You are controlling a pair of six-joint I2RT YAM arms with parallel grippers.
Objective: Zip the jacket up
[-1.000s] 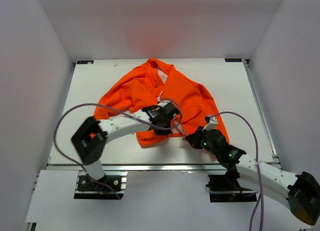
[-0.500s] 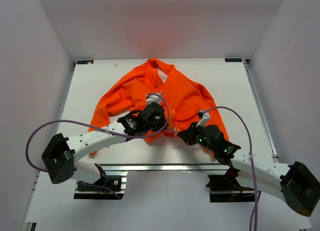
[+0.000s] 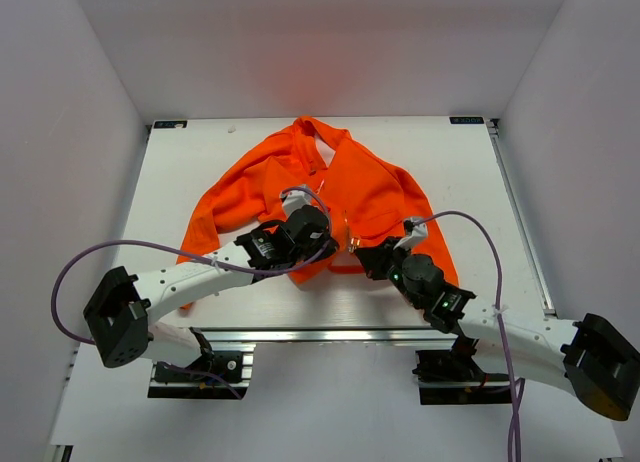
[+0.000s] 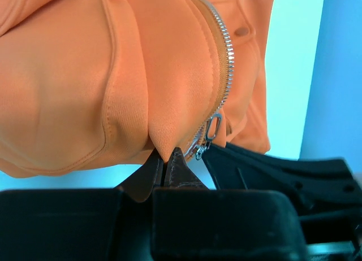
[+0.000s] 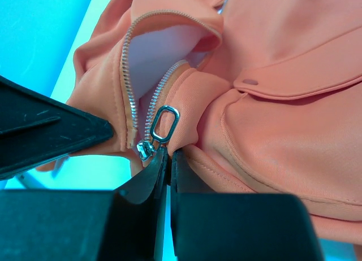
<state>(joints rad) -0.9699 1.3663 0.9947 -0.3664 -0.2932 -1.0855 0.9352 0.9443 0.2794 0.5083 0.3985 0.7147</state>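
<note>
Jacket [image 3: 385, 187] is lying on the table [image 3: 190, 162], left gripper [image 3: 335, 244] and right gripper [image 3: 368, 257] meeting at its 6 o'clock hem. Left fingers [image 4: 184, 173] are pinching an orange fold, zipper teeth [image 4: 224, 63] at 1 o'clock. Right fingers [image 5: 148, 179] are clamping fabric under the zipper pull [image 5: 164, 123].

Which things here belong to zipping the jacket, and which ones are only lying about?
Job: jacket; its zipper; zipper pull; left fingers and right fingers, each pinching jacket fabric by the zipper.
Not the job: table; purple cables.
</note>
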